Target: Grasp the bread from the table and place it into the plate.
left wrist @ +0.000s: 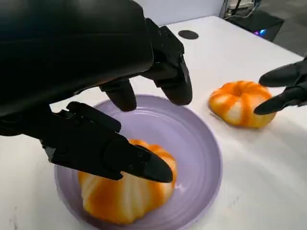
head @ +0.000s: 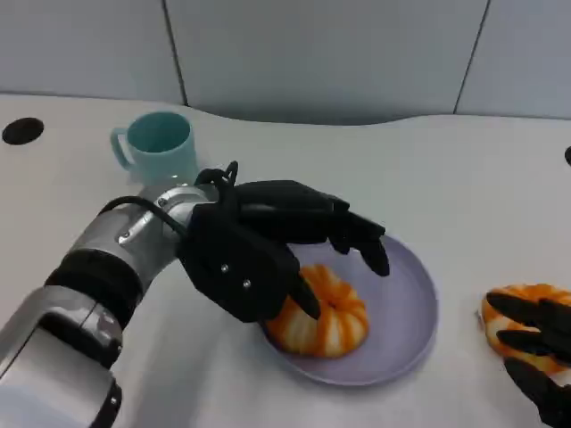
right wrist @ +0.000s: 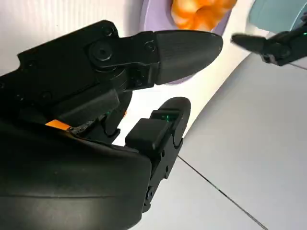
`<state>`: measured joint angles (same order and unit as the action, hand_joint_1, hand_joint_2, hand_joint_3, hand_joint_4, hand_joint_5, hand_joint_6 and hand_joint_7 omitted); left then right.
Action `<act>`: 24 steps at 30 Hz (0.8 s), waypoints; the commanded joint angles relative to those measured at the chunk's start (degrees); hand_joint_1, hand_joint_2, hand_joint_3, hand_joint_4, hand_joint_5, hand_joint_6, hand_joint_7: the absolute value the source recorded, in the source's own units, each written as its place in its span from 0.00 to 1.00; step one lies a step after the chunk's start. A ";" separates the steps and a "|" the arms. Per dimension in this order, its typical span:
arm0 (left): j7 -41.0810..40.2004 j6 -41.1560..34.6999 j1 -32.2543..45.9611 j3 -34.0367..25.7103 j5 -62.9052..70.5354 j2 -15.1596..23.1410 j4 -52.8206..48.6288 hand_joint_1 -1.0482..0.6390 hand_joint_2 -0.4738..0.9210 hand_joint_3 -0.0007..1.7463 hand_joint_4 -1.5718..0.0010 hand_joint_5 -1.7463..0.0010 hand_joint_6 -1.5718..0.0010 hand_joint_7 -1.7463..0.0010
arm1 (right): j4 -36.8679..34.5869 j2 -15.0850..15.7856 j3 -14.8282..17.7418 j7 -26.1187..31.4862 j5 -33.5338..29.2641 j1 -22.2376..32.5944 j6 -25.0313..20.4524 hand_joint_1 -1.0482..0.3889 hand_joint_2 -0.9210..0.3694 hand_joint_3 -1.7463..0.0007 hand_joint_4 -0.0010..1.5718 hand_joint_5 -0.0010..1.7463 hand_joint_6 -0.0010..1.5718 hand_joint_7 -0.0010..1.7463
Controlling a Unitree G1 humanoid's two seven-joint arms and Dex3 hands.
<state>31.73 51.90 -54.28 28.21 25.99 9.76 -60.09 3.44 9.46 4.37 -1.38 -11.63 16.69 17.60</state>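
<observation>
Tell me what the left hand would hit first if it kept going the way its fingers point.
The left hand points across the purple plate toward its far rim. Going on, it would probably pass over that rim onto bare table; the bread lies under the hand. Height is uncertain.

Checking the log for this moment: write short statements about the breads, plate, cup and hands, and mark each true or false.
1. One orange pumpkin-shaped bread lies in the round lavender plate. True.
2. The second orange pumpkin-shaped bread also lies in the plate. False: it sits on the white table, beside the plate.
3. The teal cup is tipped over. False: it stands upright.
4. The left hand hangs above the plate. True.
5. The right hand is at the second bread. True.
</observation>
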 commanded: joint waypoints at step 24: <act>21.32 -8.82 9.48 -20.02 -31.49 8.80 5.42 0.28 0.99 0.00 1.00 0.62 0.83 0.92 | 0.16 1.03 0.78 0.40 0.99 0.46 0.81 0.46 0.00 0.80 0.55 0.08 0.49 0.00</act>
<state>49.56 48.45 -49.89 14.53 1.56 12.25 -56.04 3.49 9.39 4.01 -1.37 -11.15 16.61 17.76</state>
